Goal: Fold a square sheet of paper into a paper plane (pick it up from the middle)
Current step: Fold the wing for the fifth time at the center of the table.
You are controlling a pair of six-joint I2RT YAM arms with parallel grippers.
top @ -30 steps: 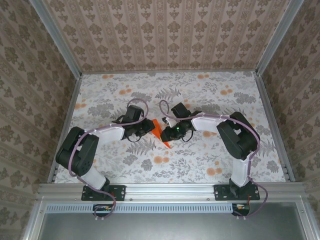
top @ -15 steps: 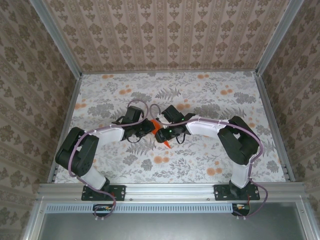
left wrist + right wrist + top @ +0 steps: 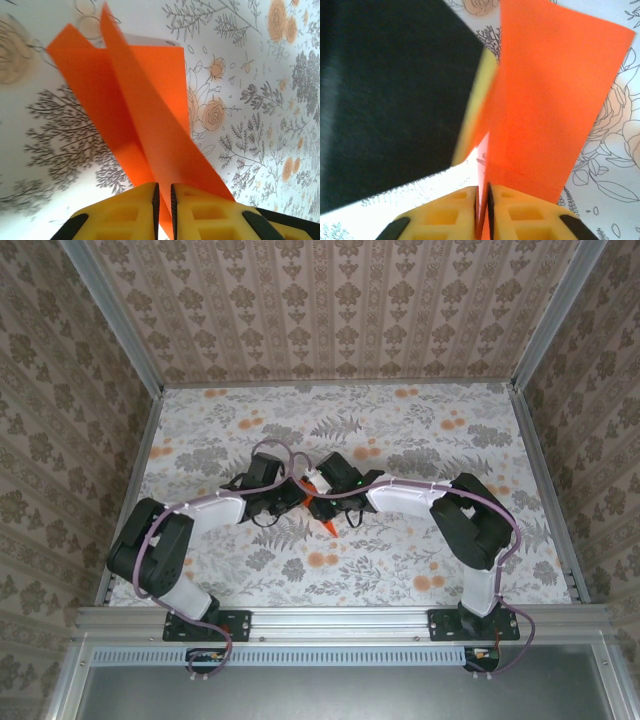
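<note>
Whereas a second ago the right gripper (image 3: 320,496) stood off to the right of the orange sheet of paper (image 3: 327,524) with a broad orange wedge showing between the two arms, it now sits further left, just beside the left gripper (image 3: 292,496). The two heads nearly meet over the paper. Less orange shows from above than before: only a narrow pointed sliver pokes out below the jaws toward the arm bases. The left arm has barely shifted.

Seen from the left wrist, the left gripper (image 3: 163,189) has its yellow fingers (image 3: 130,207) drawn almost together, with only a thin slit between them. The orange sheet of paper (image 3: 145,115) runs down into that slit, so the jaws are clamped on it. At the right wrist, the right gripper (image 3: 483,192) is likewise pinched nearly closed, and an edge of the orange sheet of paper (image 3: 545,100) enters the narrow gap between its yellow fingers (image 3: 447,215). To the left of these jaws looms the dark body of the other gripper, with one of its yellow fingers against the paper.

The sheet is no longer flat. It is folded along a sharp central crease, and two flaps rise and spread away from the jaws above the floral tablecloth (image 3: 420,560). Its surface is plain bright orange, with clean straight edges and a pointed end.
</note>
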